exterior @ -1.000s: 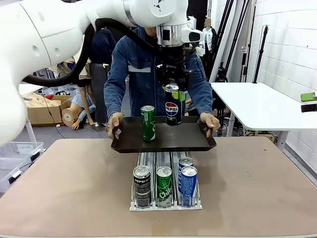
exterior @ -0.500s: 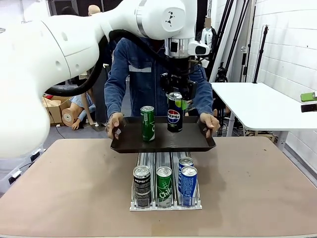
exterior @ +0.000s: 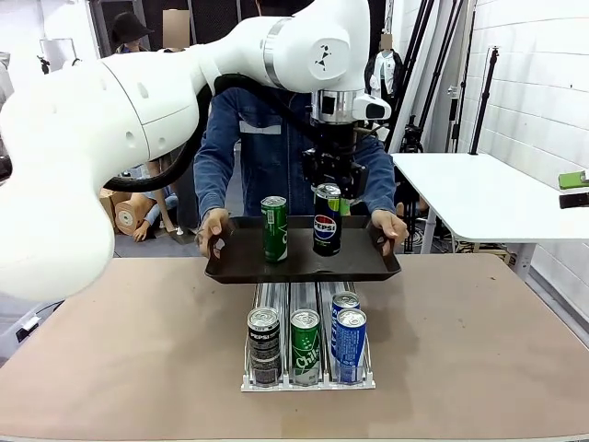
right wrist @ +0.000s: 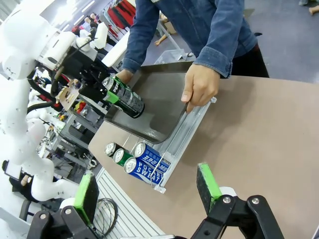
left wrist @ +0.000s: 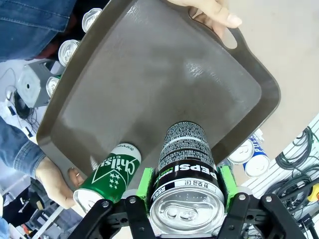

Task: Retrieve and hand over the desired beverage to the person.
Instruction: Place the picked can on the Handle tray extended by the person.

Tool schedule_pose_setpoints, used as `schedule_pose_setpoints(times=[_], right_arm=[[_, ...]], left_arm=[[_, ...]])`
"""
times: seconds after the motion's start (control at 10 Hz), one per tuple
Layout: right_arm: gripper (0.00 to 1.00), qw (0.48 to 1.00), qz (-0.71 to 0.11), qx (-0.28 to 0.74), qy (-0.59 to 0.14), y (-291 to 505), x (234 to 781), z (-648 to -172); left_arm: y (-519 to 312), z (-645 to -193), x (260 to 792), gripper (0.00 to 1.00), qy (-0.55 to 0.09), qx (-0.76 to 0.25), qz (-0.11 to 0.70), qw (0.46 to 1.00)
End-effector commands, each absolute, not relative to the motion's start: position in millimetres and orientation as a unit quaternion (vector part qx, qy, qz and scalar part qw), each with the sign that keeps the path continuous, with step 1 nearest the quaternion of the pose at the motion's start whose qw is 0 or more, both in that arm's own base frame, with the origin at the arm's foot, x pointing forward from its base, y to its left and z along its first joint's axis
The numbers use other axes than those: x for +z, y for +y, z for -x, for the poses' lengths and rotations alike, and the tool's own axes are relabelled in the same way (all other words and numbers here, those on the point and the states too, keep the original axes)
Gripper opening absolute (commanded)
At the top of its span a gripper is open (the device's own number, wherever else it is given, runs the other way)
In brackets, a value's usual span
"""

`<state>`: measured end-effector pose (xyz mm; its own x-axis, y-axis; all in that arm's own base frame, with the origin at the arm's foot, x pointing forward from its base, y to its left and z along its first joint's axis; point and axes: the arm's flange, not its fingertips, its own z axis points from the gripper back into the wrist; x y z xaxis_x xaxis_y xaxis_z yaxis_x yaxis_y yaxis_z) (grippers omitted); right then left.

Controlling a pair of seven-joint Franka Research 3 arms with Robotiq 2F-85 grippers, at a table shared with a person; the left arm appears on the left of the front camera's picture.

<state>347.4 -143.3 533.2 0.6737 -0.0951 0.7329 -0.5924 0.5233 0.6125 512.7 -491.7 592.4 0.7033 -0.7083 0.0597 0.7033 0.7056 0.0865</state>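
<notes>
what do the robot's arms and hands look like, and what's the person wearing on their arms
The left arm is glossy white with a black cable looped along it. Both the left hand and the right hand are black with bright green pads. The person wears blue denim sleeves with buttoned cuffs.

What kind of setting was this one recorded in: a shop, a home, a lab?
Most likely a robotics lab or test space: a plain table with a can rack, cardboard boxes on the floor, and tripod stands against a white wall.

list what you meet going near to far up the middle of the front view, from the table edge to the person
rack with its cans, then the dark tray, the green can and black can on it, then the person
</notes>
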Motion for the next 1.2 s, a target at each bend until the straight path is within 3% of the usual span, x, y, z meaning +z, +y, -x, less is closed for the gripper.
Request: schedule_pose_setpoints(times=[0.0,1.1], right_arm=[[1.0,0.781,-0.47,0.159,-0.379,-142.8,534.4,-349.2],[1.0,0.781,-0.47,0.159,-0.379,-142.8,534.4,-349.2]], left_arm=[[-503.8,-532.0,605.4,0.0,-0.053,-0.375,-0.049,0.924],[-495.0,-551.9,574.0,0.0,-0.022,-0.354,-0.032,0.934]])
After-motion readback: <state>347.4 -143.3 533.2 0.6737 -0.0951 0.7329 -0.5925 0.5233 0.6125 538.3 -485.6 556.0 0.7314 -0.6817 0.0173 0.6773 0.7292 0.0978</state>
